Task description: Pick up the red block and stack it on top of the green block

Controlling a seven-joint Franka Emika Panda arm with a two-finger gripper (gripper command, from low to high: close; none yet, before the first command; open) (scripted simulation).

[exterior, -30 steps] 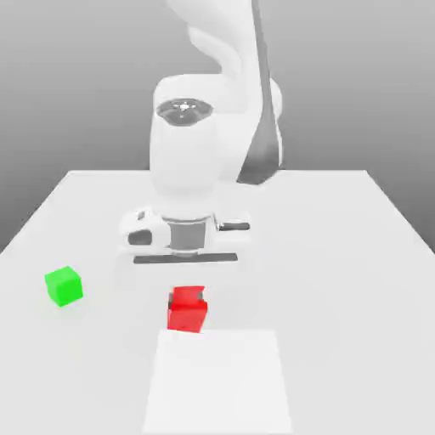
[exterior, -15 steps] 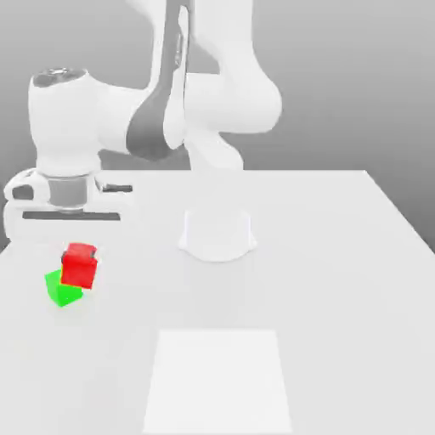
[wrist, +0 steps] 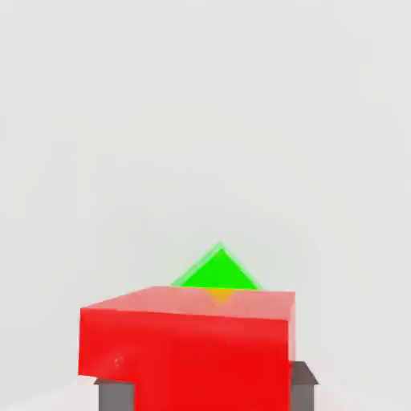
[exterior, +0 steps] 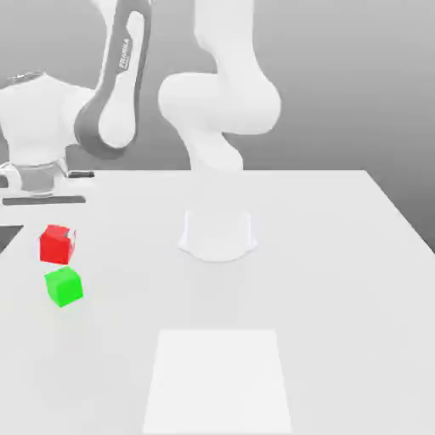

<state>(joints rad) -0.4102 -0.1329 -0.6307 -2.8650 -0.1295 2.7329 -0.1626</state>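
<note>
FRANKA lettering on the robot arm [exterior: 125, 53], claw [wrist: 207, 393] pinching the red block [exterior: 56, 245], green block [exterior: 64, 287] on the table [exterior: 340, 297]

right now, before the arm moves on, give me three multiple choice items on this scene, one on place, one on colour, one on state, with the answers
1. In the exterior view, where does the red block appear relative to the green block?
A) lower in the picture
B) higher in the picture
C) far to its right

2. What colour is the block in the gripper?
A) green
B) blue
C) red

3. What state is the gripper in?
A) shut on a block
B) wide open and empty
C) shut on nothing

Key:
1 B: the red block appears just above the green block.
2 C: the block at the gripper is red.
3 A: the red block sits between its fingers.
</note>
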